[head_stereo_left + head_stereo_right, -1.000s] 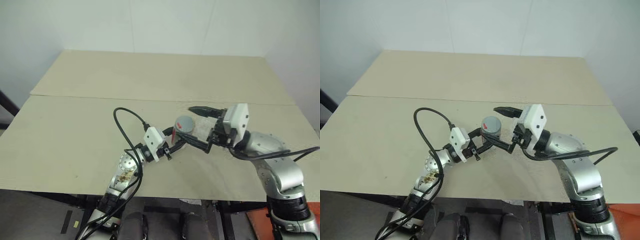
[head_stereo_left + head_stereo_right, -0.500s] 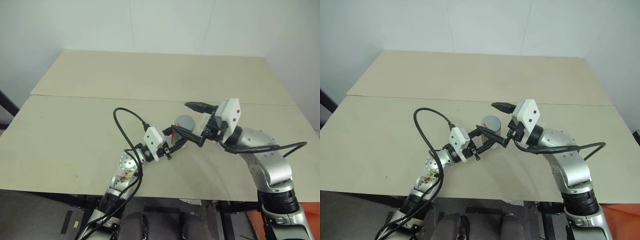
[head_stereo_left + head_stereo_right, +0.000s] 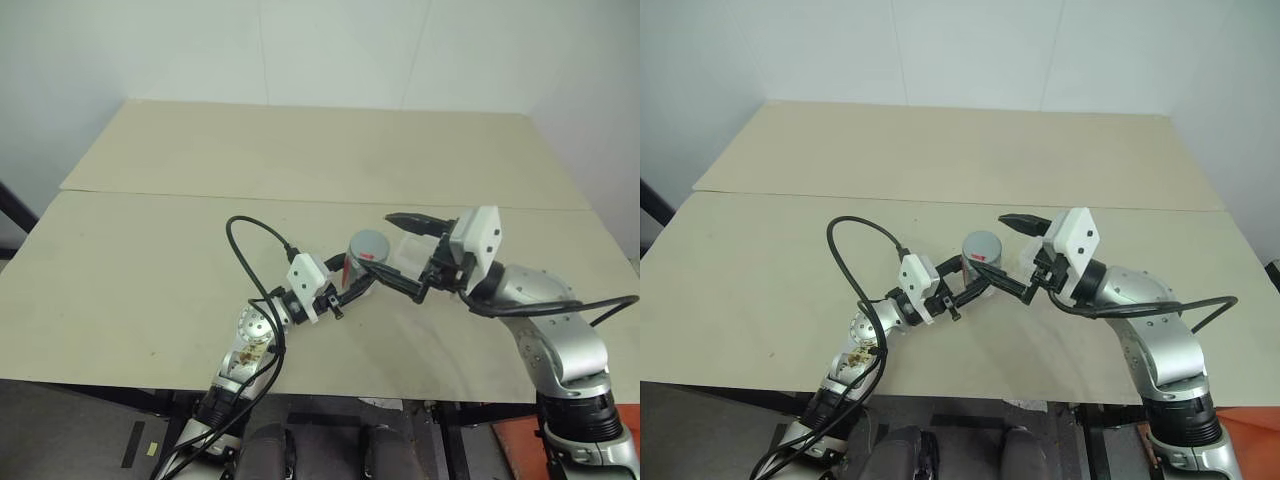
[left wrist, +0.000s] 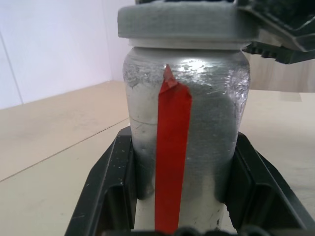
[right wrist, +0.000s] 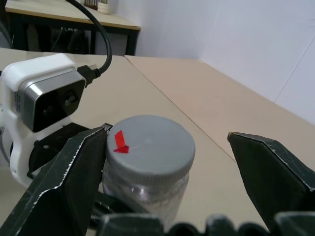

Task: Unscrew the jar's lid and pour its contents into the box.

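Backing away from the lid [image 3: 369, 242] since half a second ago, the right gripper [image 3: 402, 252] stands spread wide, seen from the head.

Left wrist view: left gripper [image 4: 183, 182] clenched on the jar [image 4: 184, 142].

Right wrist view: lid unscrewing likely continues with a regrasp.

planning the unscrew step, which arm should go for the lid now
The right. The right gripper is open with its fingers on either side of the lid, not yet gripping it. The left gripper is shut on the jar, holding it upright.
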Action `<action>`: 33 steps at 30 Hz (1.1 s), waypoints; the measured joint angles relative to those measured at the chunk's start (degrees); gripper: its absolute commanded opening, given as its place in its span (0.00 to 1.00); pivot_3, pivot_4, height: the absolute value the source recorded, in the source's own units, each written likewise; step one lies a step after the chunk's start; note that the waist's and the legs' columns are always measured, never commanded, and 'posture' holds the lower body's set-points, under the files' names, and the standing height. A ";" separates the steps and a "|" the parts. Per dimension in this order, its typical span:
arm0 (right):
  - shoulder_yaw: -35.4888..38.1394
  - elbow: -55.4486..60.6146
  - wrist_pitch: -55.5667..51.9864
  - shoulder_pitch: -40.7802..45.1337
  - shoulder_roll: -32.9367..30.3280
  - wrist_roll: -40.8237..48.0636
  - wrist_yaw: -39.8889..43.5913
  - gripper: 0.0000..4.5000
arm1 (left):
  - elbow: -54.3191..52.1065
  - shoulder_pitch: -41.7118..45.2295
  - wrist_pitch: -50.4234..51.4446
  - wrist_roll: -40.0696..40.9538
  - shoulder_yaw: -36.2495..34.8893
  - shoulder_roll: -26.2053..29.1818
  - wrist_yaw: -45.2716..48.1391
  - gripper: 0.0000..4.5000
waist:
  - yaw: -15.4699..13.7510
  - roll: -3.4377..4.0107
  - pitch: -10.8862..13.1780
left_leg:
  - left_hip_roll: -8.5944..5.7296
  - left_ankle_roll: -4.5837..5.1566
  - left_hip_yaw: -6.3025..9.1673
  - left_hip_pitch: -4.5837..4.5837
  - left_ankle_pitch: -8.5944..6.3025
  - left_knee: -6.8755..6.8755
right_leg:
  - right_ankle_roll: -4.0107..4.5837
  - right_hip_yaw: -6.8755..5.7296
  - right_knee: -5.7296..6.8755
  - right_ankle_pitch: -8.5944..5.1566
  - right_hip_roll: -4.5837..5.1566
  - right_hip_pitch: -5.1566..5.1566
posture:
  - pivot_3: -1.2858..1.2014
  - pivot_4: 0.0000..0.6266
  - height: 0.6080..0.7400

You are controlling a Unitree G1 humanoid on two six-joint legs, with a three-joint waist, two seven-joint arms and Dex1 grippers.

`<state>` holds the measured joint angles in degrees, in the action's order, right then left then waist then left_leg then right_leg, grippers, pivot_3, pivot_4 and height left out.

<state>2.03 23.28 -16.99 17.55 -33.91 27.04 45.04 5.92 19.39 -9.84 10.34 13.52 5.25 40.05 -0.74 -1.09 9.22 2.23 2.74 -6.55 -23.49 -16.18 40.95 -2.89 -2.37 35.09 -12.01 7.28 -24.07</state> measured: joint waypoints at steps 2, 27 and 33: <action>0.76 0.30 0.00 -0.52 -0.50 0.33 0.39 1.00 | 0.00 0.00 0.00 0.00 -0.02 0.00 0.01 0.43 | 0.02 0.00 0.00 | 0.00 0.00 0.00 0.00 0.00 0.00 | 0.00 0.00 0.00 0.00 0.00 0.00 | 0.52 0.24 1.00; -3.20 -2.95 -2.68 4.31 0.03 1.18 2.93 1.00 | 0.00 -0.01 -0.16 -0.09 0.07 0.08 0.37 0.43 | 0.04 0.00 0.00 | 0.00 0.01 0.00 0.01 0.00 0.00 | 0.00 0.00 0.01 0.00 0.01 -0.01 | 0.52 0.24 1.00; -3.20 -3.91 -3.75 4.76 1.40 1.35 2.44 1.00 | 0.00 -0.01 -0.17 -0.32 0.06 0.01 0.11 0.43 | -0.01 0.00 0.00 | -0.01 0.00 0.01 -0.02 0.01 0.00 | 0.00 0.00 -0.01 0.00 0.01 -0.01 | 0.52 0.24 1.00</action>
<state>-1.17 19.37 -20.74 22.31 -32.50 28.39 47.48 5.92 19.38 -10.01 10.02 13.59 5.27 40.17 -0.75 -1.09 9.22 2.22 2.74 -6.55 -23.51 -16.17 40.96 -2.89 -2.37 35.09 -12.01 7.29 -24.08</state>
